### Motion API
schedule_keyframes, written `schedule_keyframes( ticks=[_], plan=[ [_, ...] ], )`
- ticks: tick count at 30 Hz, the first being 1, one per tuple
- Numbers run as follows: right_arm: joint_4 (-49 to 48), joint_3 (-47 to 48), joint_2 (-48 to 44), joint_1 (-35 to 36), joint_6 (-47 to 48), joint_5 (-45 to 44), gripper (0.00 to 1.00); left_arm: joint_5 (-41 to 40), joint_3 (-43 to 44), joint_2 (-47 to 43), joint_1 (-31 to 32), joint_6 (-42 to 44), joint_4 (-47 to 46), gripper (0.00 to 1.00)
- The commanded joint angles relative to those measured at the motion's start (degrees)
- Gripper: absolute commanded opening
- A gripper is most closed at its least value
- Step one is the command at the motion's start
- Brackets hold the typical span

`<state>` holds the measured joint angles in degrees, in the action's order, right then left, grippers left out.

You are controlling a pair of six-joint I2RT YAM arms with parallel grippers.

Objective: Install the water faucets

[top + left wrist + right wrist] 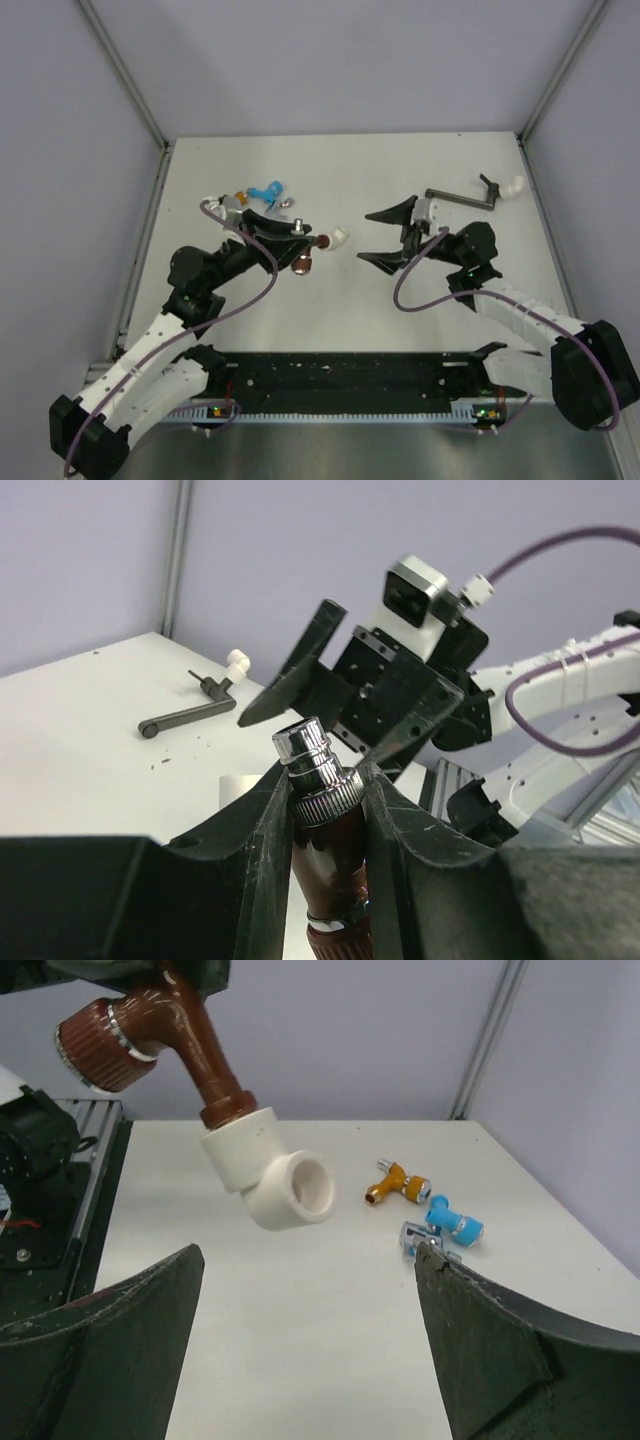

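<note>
Right wrist view: the grey faucet [416,1238] is largely hidden behind one finger [500,1350] of the right gripper [308,1260]; only a silvery end is made out. The top of the dark red-brown faucet [195,1045] is cut off there by the frame edge. In the left wrist view its lower body shows between the black pads. In the top view the loose pieces are too small for detail.

The dark red-brown faucet is clamped between the fingers of the left gripper [325,785] and held clear of the table [330,1360]. Its polished chrome tip and knurled ring are seen above the fingertips. A white elbow fitting [272,1173], smooth plastic with a round open mouth, is seated on its other end. The right gripper is spread wide with nothing held, facing the faucet across a gap.

The orange faucet [396,1185] and light blue faucet [455,1223] are laid on the table just beside the grey one, on the left arm's side. A dark crank-shaped bar [190,716] with a white end is noted on the table behind the right gripper.
</note>
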<state>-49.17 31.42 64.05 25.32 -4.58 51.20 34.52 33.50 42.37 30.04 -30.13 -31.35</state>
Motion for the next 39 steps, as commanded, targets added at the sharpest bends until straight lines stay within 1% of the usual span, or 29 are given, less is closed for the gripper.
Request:
schedule_keyframes(
  ticks=[1,3,5,7,9,11,14,18,22,27,30,33,36,37,39],
  plan=[
    [-16.3,-4.5,-0.9,0.5,-1.2,1.8,0.86,-8.5,-2.5,1.7,-0.1,-9.6,-11.3,0.00],
    [-18.9,-5.7,-1.2,1.8,-0.5,0.7,0.86,-10.1,-3.1,3.0,0.0,-12.6,-13.9,0.00],
    [-17.7,-5.8,-1.7,3.8,2.7,-1.5,0.86,-11.2,-3.6,4.3,0.0,-15.1,-16.1,0.00],
    [-13.6,-5.4,-2.5,6.8,9.3,-5.7,0.86,-13.3,-4.1,5.5,-0.1,-18.9,-17.5,0.00],
    [-6.2,-4.2,-3.1,11.3,16.4,-10.3,0.86,-15.4,-4.9,6.5,0.0,-21.4,-19.4,0.00],
    [-3.0,-3.4,-2.6,14.1,21.2,-15.2,0.86,-16.2,-5.5,7.0,0.1,-23.3,-21.2,0.00],
    [-5.4,-4.2,-1.0,15.6,22.2,-19.3,0.86,-16.9,-5.6,7.6,0.1,-24.6,-22.0,0.00],
    [-6.8,-4.4,1.7,16.1,23.9,-22.4,0.86,-15.9,-5.5,8.0,0.2,-26.0,-24.0,0.00],
    [-9.8,-4.2,4.6,16.1,23.2,-21.9,0.85,-14.0,-5.5,9.1,0.2,-28.2,-27.6,0.00],
    [-13.5,-3.3,6.7,16.1,20.1,-18.3,0.79,-11.4,-5.6,11.9,0.3,-30.9,-33.3,0.00],
    [-15.3,-2.9,6.4,16.1,17.2,-15.3,0.74,-10.6,-5.8,13.1,0.3,-30.7,-35.3,0.00],
    [-15.5,-2.6,5.3,15.8,14.0,-11.8,0.70,-9.4,-5.9,13.3,0.3,-27.7,-36.3,0.00],
    [-18.3,-2.7,4.9,15.0,8.8,-8.5,0.60,-8.0,-6.2,13.2,0.3,-24.3,-38.0,0.00],
    [-20.4,-2.8,4.9,14.3,6.6,-7.4,0.56,-7.6,-6.5,13.1,0.3,-23.1,-38.9,0.00],
    [-26.1,-3.0,6.4,13.1,-0.7,-4.9,0.43,-7.1,-7.4,13.0,0.3,-20.5,-41.8,0.00]
  ],
)
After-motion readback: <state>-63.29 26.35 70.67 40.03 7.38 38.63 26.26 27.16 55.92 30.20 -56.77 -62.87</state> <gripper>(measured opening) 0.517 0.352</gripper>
